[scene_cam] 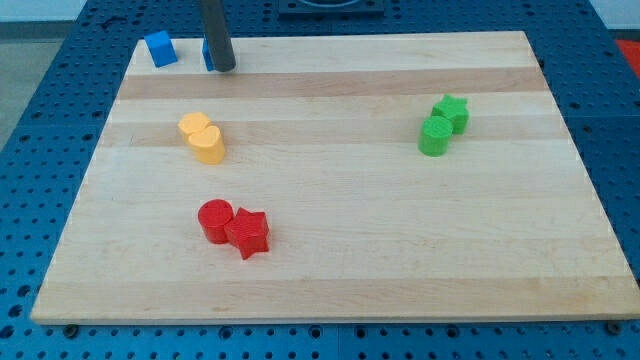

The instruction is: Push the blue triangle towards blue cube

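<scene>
- Blue triangle [206, 55] at far-left board [330, 270] edge, mostly hidden behind my tip [224, 68].
- Tip touching its right side; no fingers, just a rod.
- Blue cube [160, 48] lying just left: push leftward.

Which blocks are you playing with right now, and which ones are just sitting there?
For the job:
blue cube, at the board's top left
blue triangle, mostly hidden behind my rod
my tip, touching the triangle's right side

Just lying about:
two yellow blocks
red cylinder and red star
green cylinder and green star
</scene>
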Controlling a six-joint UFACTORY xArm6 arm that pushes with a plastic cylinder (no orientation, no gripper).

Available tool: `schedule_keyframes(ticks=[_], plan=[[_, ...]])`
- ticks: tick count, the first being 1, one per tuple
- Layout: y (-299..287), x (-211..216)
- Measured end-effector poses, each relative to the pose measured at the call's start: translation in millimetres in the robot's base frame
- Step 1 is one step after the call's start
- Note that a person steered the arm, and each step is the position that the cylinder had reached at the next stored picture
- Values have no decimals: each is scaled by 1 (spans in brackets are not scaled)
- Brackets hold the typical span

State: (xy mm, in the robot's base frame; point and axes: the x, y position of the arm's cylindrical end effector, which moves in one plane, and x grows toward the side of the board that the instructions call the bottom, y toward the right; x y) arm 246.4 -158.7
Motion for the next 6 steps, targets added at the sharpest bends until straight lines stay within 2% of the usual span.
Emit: schedule_keyframes(ticks=[3, 6], plan=[[17, -3], [-15, -15]])
